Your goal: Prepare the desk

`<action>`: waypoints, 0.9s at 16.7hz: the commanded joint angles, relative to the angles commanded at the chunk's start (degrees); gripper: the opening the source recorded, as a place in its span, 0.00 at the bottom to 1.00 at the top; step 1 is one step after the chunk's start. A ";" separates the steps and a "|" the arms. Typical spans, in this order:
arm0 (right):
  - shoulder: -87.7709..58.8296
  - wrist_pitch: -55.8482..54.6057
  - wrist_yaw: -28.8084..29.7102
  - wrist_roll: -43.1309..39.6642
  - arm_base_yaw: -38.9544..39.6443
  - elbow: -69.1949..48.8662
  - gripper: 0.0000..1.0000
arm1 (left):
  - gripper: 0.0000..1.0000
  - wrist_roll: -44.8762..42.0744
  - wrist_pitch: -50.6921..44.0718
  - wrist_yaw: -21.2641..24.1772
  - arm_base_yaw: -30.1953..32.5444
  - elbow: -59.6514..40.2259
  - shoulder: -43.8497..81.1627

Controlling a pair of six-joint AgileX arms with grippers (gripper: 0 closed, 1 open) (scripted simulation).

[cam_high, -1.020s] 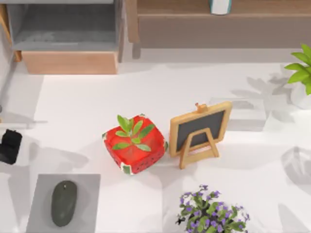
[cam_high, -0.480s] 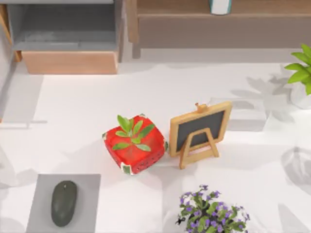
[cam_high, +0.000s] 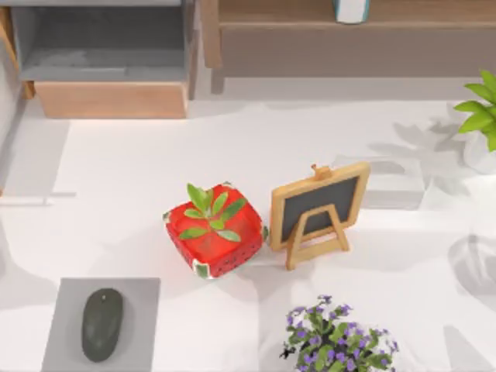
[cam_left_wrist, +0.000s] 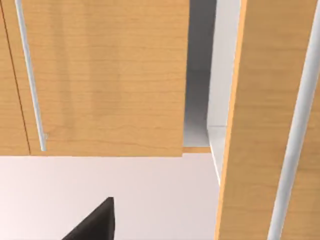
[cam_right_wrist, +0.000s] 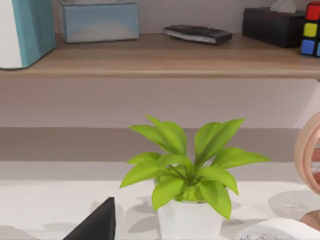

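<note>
Top view: white counter (cam_high: 116, 201) spans the whole frame, plain surface. Red pot (cam_high: 215, 230) with a small green plant sits near centre. Chalkboard easel (cam_high: 318, 211) stands just beside it on the right, apart from it. Grey mat (cam_high: 132, 310) lies at the lower left, dark mouse (cam_high: 102, 324) on it. Purple flowers (cam_high: 335, 339) at the bottom edge, right of centre. Clear box (cam_high: 391, 182) behind the easel. Leafy plant (cam_high: 482, 116) at the right edge. Wood shelf unit (cam_high: 108, 62) with a grey compartment at the upper left, long shelf (cam_high: 325, 31) across the top.

Change from a second ago: a dark gripper part at the left edge, beside the mat, is gone from the top view. Things on the counter have not moved.

Left wrist view: light-wood panels (cam_left_wrist: 105, 75) close up, a white rod (cam_left_wrist: 30, 75) across them, a pale gap between panels. Dark wedge of the left gripper at the lower edge; jaws state cannot be told.

Right wrist view: green plant in a white pot (cam_right_wrist: 187, 172) on the counter, the shelf behind carrying a tissue box (cam_right_wrist: 274, 25), a remote (cam_right_wrist: 197, 33) and a coloured cube (cam_right_wrist: 311, 27). Dark wedge of the right gripper at the lower edge; jaws state cannot be told.
</note>
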State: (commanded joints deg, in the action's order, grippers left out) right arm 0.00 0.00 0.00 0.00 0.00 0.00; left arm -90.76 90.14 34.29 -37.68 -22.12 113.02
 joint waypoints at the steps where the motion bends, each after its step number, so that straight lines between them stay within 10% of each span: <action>1: 0.00 0.00 0.00 0.00 0.00 0.00 1.00 | 1.00 -0.26 0.28 0.11 -0.04 -0.05 0.13; 15: 0.00 0.00 0.00 0.00 0.00 0.00 1.00 | 1.00 -0.22 -2.78 -2.78 2.88 -5.04 1.99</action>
State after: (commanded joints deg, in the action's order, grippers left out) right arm 0.00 0.00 0.00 0.00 0.00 0.00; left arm -90.98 87.36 31.51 -34.80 -27.16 115.01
